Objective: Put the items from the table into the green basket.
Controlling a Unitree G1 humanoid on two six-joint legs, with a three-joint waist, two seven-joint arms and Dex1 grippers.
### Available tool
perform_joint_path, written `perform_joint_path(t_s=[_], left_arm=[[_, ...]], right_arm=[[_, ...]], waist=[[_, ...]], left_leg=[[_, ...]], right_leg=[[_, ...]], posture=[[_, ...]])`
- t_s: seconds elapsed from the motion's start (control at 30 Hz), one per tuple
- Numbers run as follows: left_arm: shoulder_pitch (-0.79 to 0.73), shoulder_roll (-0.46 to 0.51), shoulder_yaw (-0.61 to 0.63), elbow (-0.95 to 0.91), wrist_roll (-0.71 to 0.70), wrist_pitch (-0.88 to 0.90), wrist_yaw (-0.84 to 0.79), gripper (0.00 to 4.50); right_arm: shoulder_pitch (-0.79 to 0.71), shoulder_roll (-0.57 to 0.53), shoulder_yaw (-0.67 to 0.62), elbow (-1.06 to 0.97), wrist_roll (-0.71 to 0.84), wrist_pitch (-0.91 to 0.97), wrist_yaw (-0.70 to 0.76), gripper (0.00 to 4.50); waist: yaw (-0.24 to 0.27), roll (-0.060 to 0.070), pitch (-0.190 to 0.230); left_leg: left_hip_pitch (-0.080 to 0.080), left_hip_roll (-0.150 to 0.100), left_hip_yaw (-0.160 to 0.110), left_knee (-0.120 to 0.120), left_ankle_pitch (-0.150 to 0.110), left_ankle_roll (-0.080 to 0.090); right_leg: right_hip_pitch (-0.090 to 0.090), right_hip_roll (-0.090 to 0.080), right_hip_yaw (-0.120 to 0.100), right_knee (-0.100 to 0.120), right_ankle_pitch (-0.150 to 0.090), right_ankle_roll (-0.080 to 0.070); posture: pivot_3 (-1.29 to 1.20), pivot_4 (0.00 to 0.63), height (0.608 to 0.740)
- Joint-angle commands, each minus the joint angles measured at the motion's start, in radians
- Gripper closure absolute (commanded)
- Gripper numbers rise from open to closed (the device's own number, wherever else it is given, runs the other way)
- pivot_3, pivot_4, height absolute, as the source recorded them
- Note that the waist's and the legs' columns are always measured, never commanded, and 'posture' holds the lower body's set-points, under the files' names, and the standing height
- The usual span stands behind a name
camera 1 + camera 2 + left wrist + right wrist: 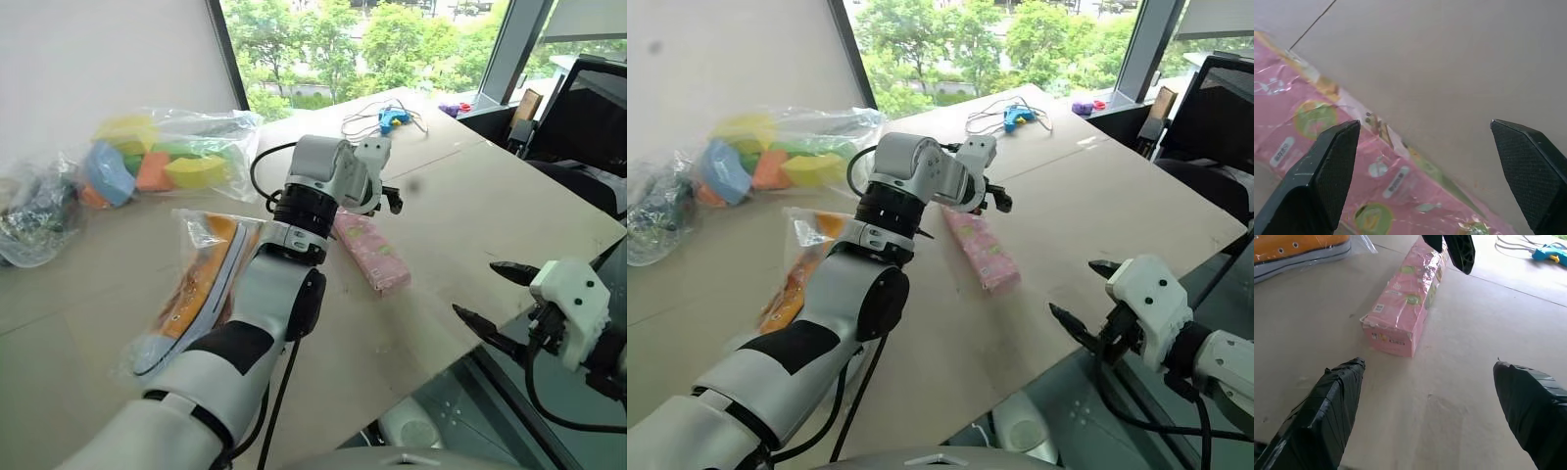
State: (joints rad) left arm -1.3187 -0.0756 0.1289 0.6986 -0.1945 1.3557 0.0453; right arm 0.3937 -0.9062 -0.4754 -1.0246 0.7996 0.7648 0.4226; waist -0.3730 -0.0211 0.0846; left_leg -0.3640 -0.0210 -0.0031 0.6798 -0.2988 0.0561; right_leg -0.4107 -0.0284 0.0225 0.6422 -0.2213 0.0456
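A long pink wrapped box [372, 253] lies flat on the table [470, 206], near its middle. My left gripper [1425, 161] hovers over the far end of that box, open, one finger above the wrapper and the other over bare board. Orange-and-white sneakers in a clear bag [201, 284] lie beside my left forearm. A clear bag of coloured blocks [162, 157] and a bag of dark bits [39, 211] sit at the back left. My right gripper [490, 294] hangs open and empty over the table's near right edge, facing the box [1400, 313]. The green basket is out of view.
A blue hand tool with a white cable [392, 117] lies at the table's far end, with small purple and red bits [453, 108] beyond it. A dark screen [588, 108] stands past the right edge. The table's edge runs diagonally beneath my right gripper.
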Motion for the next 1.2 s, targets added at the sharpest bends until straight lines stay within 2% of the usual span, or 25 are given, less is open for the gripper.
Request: perform_joint_path(t_s=[0.03,0.4,0.57,0.8,0.9,1.03,1.1,1.2], left_arm=[[-0.035,-0.037,0.032,-0.02,0.025,0.006,0.075,0.11],[-0.016,-0.082,0.06,0.139,0.083,-0.161,0.217,0.11],[0.003,-0.093,0.071,0.079,0.085,-0.133,0.26,0.11],[0.107,-0.097,-0.053,0.184,0.132,-0.239,0.183,0.11],[0.109,-0.096,-0.056,0.229,0.132,-0.271,0.175,0.11],[0.083,-0.089,-0.058,0.2,0.144,-0.294,0.197,0.11],[0.094,-0.081,-0.123,0.115,0.184,-0.327,0.191,0.11],[0.101,-0.071,-0.159,-0.025,0.204,-0.294,0.188,0.11]], right_arm=[[-0.005,-0.023,-0.024,-0.023,0.025,-0.042,-0.031,0.0],[-0.035,-0.036,-0.022,-0.023,0.026,-0.027,-0.032,0.0],[-0.024,-0.034,-0.035,-0.023,0.028,-0.032,-0.029,0.0],[-0.062,-0.029,0.002,-0.02,0.018,-0.018,-0.031,0.0],[-0.069,-0.029,0.003,-0.021,0.016,-0.011,-0.025,0.0],[-0.076,-0.031,-0.002,-0.011,0.011,-0.007,-0.01,0.0],[-0.092,-0.03,0.015,-0.008,0.007,-0.004,-0.014,0.0],[-0.1,-0.026,0.021,-0.015,0.012,0.001,-0.014,0.0]], waist=[[-0.003,-0.001,0.003],[-0.003,-0.001,0.003],[-0.005,-0.001,0.003],[-0.012,-0.001,0.002],[-0.016,-0.001,0.002],[-0.021,-0.002,0.002],[-0.024,-0.002,0.003],[-0.027,-0.002,0.004]], left_leg=[[0.0,-0.001,0.0,0.0,0.0,0.0],[0.0,-0.004,0.0,0.0,0.0,0.0],[0.0,-0.004,0.0,0.0,-0.001,-0.001],[0.0,-0.004,0.0,0.0,-0.003,-0.005],[0.0,-0.004,0.0,0.0,-0.003,-0.005],[0.003,-0.004,0.0,0.0,-0.003,-0.005],[0.003,-0.004,0.0,0.0,-0.003,-0.006],[0.002,-0.004,0.0,0.0,-0.003,-0.006]], right_leg=[[0.0,-0.001,0.0,0.0,0.0,0.0],[0.0,-0.005,0.0,0.0,0.0,0.003],[0.0,-0.005,0.0,0.0,0.0,0.003],[0.0,-0.005,0.0,0.0,0.0,0.003],[0.003,-0.006,0.0,0.0,0.0,0.004],[0.007,-0.006,-0.001,0.0,0.0,0.004],[0.007,-0.006,-0.001,0.0,0.0,0.005],[0.007,-0.007,0.0,0.0,0.0,0.005]], posture=[[-0.48,0.076,0.74],[-0.49,0.062,0.74],[-0.48,0.06,0.74],[-0.47,0.057,0.74],[-0.47,0.056,0.74],[-0.46,0.053,0.74],[-0.46,0.055,0.74],[-0.45,0.059,0.74]])
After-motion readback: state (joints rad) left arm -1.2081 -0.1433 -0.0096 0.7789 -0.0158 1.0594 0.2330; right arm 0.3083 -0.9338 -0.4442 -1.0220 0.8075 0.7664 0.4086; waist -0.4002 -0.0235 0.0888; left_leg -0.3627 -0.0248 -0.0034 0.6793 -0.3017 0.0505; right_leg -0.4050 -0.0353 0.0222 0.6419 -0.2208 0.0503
